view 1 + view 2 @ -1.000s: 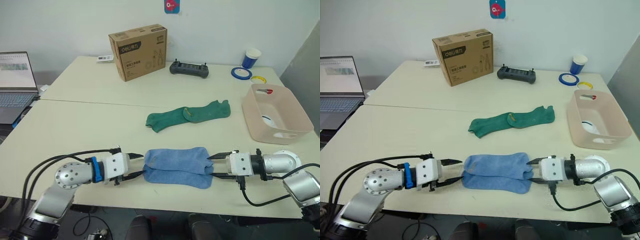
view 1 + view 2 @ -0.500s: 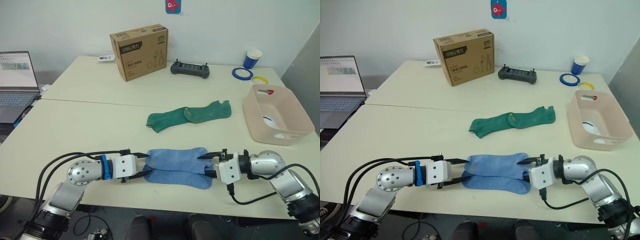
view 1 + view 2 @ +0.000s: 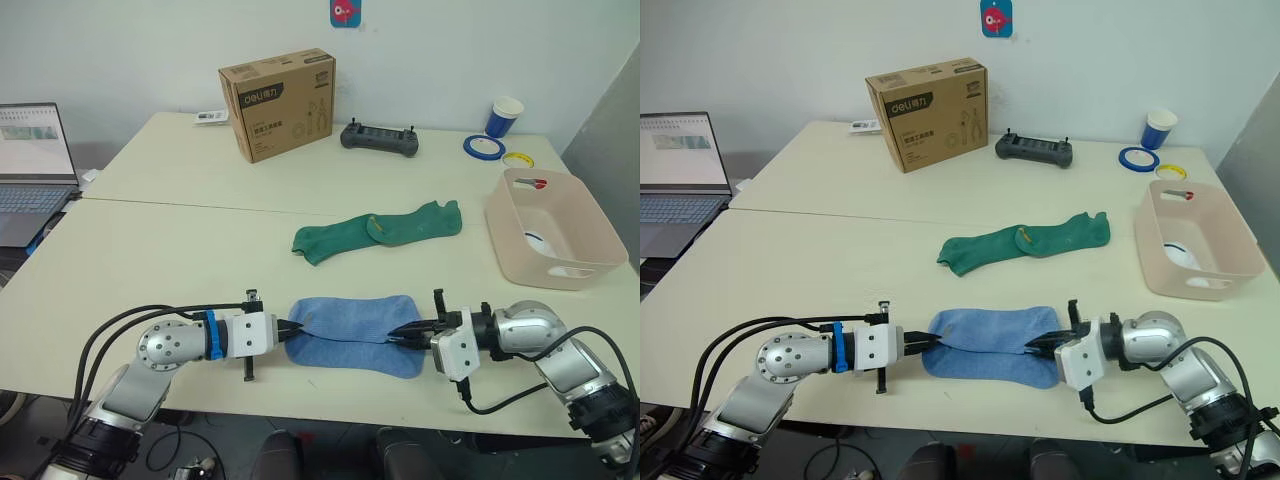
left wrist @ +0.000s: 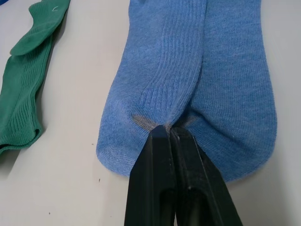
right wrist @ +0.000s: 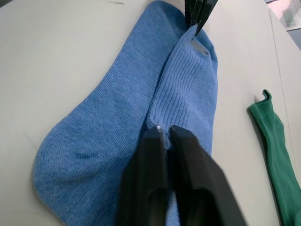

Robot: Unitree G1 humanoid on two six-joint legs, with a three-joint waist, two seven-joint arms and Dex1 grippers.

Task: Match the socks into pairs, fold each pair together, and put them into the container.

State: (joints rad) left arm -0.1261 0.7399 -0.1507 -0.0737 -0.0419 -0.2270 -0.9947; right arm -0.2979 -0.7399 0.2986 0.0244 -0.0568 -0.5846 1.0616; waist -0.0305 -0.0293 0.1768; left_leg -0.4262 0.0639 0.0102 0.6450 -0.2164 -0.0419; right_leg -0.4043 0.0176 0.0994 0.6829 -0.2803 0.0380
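White item in the pink container (image 3: 552, 232), too small to identify.

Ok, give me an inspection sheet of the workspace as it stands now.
Surface: two pale tables butted together.
Job's things: blue socks side by side near the front edge; green socks overlapping behind them; pink bin at right, something white inside.
Clutter: cardboard box, controller, blue cup, tape rolls, laptop.
Grippers: left gripper and right gripper shut on opposite ends of the blue socks.
Cables: black cables along the left arm, another under the right.
Surroundings: white wall.
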